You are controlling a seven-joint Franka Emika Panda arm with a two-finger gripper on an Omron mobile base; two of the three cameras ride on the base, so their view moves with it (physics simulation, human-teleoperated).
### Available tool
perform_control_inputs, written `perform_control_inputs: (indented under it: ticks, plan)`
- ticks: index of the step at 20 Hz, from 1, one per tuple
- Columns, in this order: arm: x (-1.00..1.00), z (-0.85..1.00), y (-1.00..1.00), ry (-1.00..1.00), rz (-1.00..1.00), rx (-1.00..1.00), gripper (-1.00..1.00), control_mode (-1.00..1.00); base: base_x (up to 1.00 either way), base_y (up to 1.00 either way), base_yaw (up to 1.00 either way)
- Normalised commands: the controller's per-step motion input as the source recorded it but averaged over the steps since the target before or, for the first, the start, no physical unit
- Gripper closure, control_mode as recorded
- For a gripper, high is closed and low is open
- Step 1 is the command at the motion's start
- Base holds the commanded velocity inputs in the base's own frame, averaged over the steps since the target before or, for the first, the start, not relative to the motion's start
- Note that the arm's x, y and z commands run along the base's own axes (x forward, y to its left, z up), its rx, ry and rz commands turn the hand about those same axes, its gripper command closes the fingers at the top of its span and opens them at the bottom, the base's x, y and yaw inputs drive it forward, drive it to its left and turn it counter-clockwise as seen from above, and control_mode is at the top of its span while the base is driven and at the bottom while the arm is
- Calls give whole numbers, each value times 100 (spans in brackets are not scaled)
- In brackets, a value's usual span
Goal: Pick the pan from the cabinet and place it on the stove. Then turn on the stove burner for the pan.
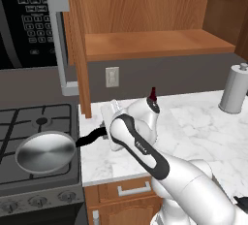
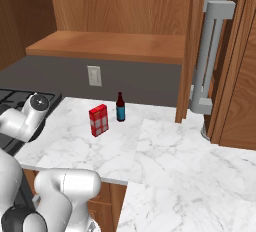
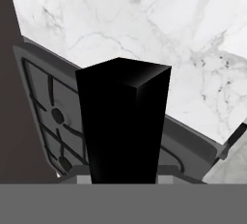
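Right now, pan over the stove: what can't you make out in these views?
- Gripper: left base view, the arm's wrist covers the jaws; contact with the pan handle unclear.
- Pan: whether it rests on the stove grate can't be told.
- Hand view: the black handle blocks the burners behind it.
- Stove knobs: too small to read.

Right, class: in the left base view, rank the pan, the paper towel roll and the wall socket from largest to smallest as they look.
1. Pan, widest by far.
2. Paper towel roll, though it stands farther back, so its true size is unsure.
3. Wall socket, plainly smallest.
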Motion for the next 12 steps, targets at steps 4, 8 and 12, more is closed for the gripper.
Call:
perform_control_inputs:
  ticks: [4, 8, 12]
  plan:
    - [5, 0, 5, 0, -4, 0, 100, -100, 0, 0, 0]
    - [2, 0, 9, 0, -4, 0, 100, -100, 0, 0, 0]
    - [0, -1, 12, 0, -3, 0, 100, -100, 0, 0, 0]
